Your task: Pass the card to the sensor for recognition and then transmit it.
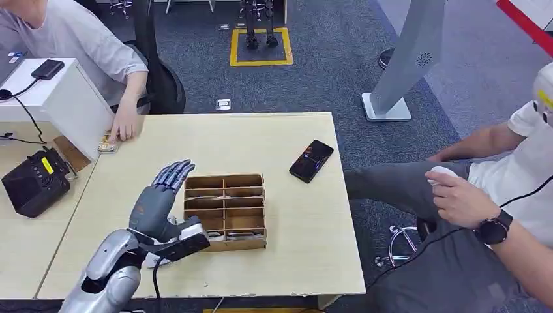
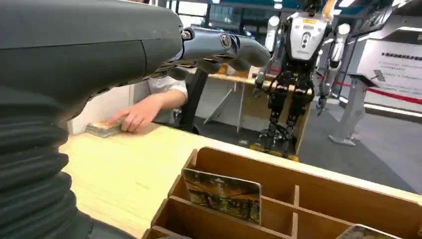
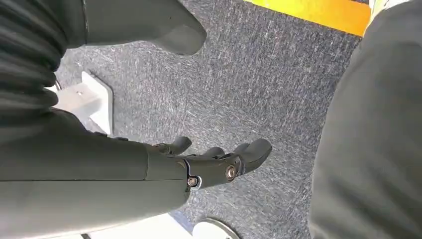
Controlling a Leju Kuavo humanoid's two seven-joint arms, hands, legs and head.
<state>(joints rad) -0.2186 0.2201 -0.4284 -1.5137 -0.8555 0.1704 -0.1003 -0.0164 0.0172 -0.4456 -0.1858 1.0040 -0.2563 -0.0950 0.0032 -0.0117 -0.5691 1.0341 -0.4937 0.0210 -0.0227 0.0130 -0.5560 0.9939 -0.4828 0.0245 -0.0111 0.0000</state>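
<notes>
Nearest the robot, at the table's near edge, the left hand (image 1: 156, 202) hovers just beside the left side of the wooden divider box (image 1: 225, 210), fingers spread and straight, holding nothing. From the left wrist view a picture card (image 2: 222, 194) stands upright in one of the box's far compartments, leaning against a thin partition; a second card's corner shows further along. The right hand (image 3: 214, 162) hangs beside the body over the grey carpet, fingers loosely curled and apart, also empty.

The main risk appears to be the pick itself. The card is thin and sits in a narrow slot, so broad fingers could jam against the partitions, push the light box across the table (image 1: 280, 261), or tip the card flat where it would be harder to pinch. A grip that catches only one corner could let it slip on the way out.

Further off, a black phone (image 1: 312, 160) lies right of the box, and a person's hand (image 1: 124, 127) rests on a small stack of cards (image 1: 107, 145) at the far left corner. A black device (image 1: 34, 181) sits on the adjoining desk; which item serves as the sensor cannot be told, so a misdirected reach is possible, and a swing that way could brush the person's arm.
</notes>
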